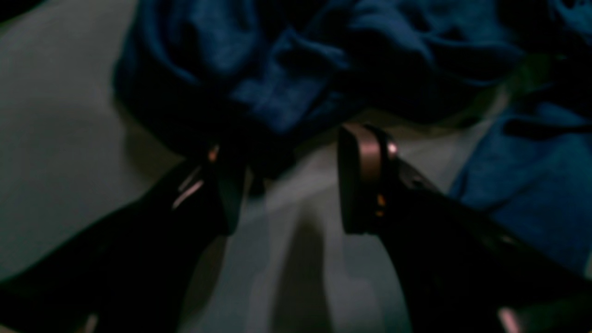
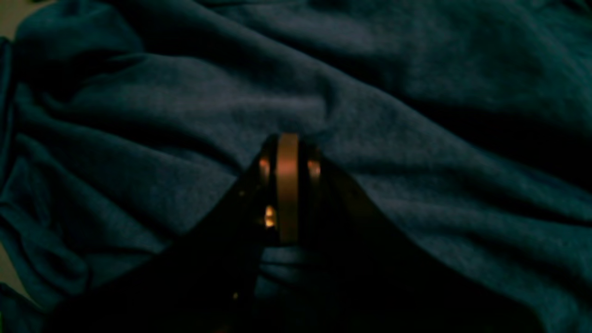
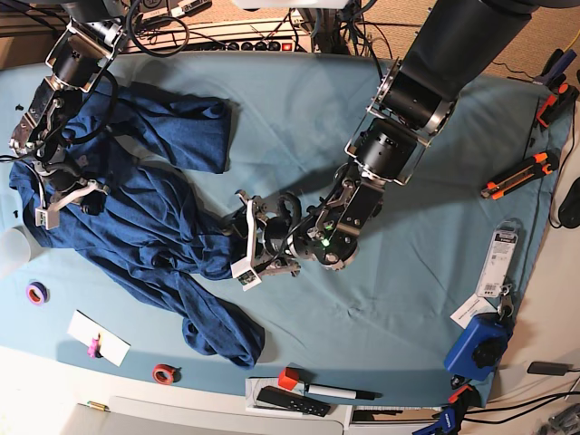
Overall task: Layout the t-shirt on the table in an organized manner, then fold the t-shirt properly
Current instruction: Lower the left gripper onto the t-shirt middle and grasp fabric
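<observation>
We see the t-shirt (image 3: 145,227) crumpled at the left of the table (image 3: 299,109). Our left gripper (image 1: 289,185) hangs released at its edge; our right gripper (image 2: 287,185) looks clenched on fabric. We should bite only the hem, then spread outward.

Two black arms built of thick cylindrical segments ringed with silver collars. Left hand (image 3: 246,243) tipped with white finger pieces, a small green light glowing near its wrist. Right hand (image 3: 56,198) likewise white-tipped, with black cables looping along its links.
</observation>
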`<act>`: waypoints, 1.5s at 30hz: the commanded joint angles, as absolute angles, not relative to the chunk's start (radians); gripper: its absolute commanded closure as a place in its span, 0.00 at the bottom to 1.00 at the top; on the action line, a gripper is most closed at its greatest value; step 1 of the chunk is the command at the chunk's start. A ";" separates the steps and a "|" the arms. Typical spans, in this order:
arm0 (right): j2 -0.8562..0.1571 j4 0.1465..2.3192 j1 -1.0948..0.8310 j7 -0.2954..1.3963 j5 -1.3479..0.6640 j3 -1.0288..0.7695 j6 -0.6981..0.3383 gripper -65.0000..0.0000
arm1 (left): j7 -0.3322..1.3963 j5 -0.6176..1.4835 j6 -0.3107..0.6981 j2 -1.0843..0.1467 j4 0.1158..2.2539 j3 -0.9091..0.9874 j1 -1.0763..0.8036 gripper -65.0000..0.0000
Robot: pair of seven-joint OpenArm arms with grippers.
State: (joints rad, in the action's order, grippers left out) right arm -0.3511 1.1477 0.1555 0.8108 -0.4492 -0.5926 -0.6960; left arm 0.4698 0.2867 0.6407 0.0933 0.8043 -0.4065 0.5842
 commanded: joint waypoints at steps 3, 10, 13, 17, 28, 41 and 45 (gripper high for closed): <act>-0.374 1.165 0.175 0.773 -0.459 -0.596 -0.698 0.96 | 0.440 0.290 0.627 0.103 0.823 -0.406 0.618 0.55; -0.374 1.165 0.174 0.767 -0.448 -0.596 -0.681 0.96 | 0.269 0.236 0.671 0.106 0.827 -0.406 0.621 0.58; -0.374 1.165 0.174 0.758 -0.427 -0.596 -0.668 0.96 | 0.269 0.236 0.698 0.120 0.843 -0.406 0.621 0.58; -0.374 1.165 0.175 0.755 -0.426 -0.596 -0.661 0.96 | 0.267 0.210 0.698 0.139 0.866 -0.444 0.621 0.58; -0.374 1.165 0.174 0.756 -0.426 -0.596 -0.661 0.96 | 0.184 -0.084 0.369 0.138 0.876 -0.767 0.621 0.58; -0.374 1.165 0.174 0.755 -0.426 -0.596 -0.661 0.96 | 0.272 -0.022 0.409 0.136 0.876 -0.767 0.696 0.58; -0.374 1.165 0.174 0.755 -0.426 -0.596 -0.661 0.96 | 0.270 -0.023 0.329 0.135 0.876 -0.767 0.695 0.61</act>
